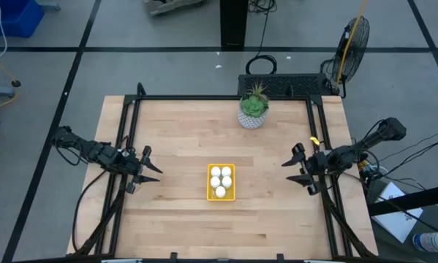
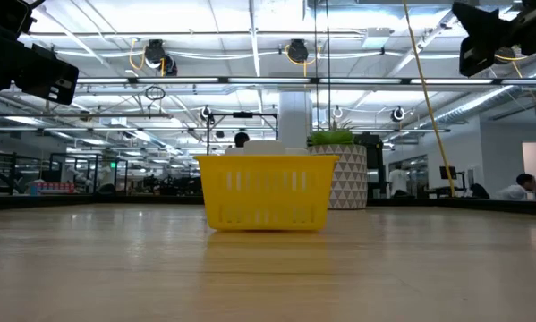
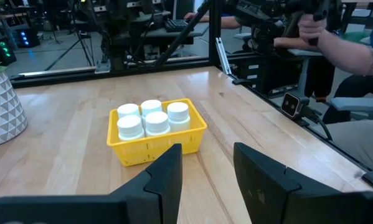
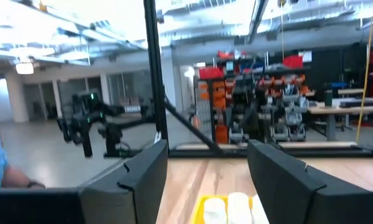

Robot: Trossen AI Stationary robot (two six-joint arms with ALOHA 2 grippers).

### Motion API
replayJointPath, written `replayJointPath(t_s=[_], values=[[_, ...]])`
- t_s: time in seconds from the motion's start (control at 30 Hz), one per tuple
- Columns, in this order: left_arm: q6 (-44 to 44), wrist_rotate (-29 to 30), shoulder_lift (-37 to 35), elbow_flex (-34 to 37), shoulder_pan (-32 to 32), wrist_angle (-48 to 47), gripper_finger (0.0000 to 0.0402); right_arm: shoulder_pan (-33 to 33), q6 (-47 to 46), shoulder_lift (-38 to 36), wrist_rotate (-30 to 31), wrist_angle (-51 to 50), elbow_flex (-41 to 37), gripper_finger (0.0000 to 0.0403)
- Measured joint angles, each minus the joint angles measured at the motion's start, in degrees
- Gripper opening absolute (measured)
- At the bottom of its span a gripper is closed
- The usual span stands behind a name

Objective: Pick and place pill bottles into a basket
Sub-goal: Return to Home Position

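High view: pale wooden bench [image 1: 175, 131], grey floor [image 1: 167, 73]; yellow basket [image 1: 221, 198] holds five white-capped pill bottles [image 1: 220, 181]; left gripper [image 1: 154, 166] and right gripper [image 1: 288, 169] flank it, released.

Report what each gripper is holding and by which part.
Nothing is held. The left gripper and right gripper are both open and empty; all five bottles sit in the basket.

5 white-capped pill bottles [image 3: 155, 123] stand upright inside the yellow basket [image 3: 136, 151] mid-table.
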State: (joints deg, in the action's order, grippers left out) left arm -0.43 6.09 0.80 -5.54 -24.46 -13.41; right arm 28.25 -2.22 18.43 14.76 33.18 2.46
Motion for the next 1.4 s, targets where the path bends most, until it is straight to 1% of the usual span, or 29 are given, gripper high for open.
replayJointPath(t_s=[0.2, 0.33, 0.43, 0.6, 0.77, 0.93, 1.03, 1.1, 1.17, 1.4], values=[[0.0, 0.0, 0.0, 0.0, 0.0, 0.0, 0.015, 0.0, -0.1, -4.2, 0.0, 0.2, 0.0, 0.0216], [0.0, 0.0, 0.0, 0.0, 0.0, 0.0, 0.015, 0.0, -0.1, -5.9, 0.0, 3.7, 0.0, 0.0216], [0.0, 0.0, 0.0, 0.0, 0.0, 0.0, 0.015, 0.0, 0.4, -6.9, 0.0, 6.5, -0.1, 0.0215], [0.0, 0.0, 0.0, 0.0, 0.0, 0.0, 0.015, 0.0, 1.3, -8.2, 0.0, 7.4, -0.1, 0.0219], [0.0, 0.0, 0.0, 0.0, 0.0, 0.0, 0.015, 0.0, 0.1, -8.3, 0.0, 12.4, -0.1, 0.0216], [0.0, 0.0, 0.0, 0.0, 0.0, 0.0, 0.015, 0.0, 5.7, -8.3, 0.0, 15.7, -0.1, 0.0217], [0.0, 0.0, 0.0, 0.0, 0.0, 0.0, 0.015, 0.0, 5.9, -8.9, 0.0, 16.6, -0.1, 0.0219], [0.0, 0.0, 0.0, 0.0, 0.0, 0.0, 0.015, 0.0, 5.9, -9.8, 0.0, 14.9, -0.1, 0.0219], [0.0, 0.0, 0.0, 0.0, 0.0, 0.0, 0.015, 0.0, 6.3, -10.6, 0.1, 11.2, -0.1, 0.0217], [0.0, 0.0, 0.0, 0.0, 0.0, 0.0, 0.015, 0.0, 8.5, -11.1, 0.1, -7.4, -0.1, 0.0219]])
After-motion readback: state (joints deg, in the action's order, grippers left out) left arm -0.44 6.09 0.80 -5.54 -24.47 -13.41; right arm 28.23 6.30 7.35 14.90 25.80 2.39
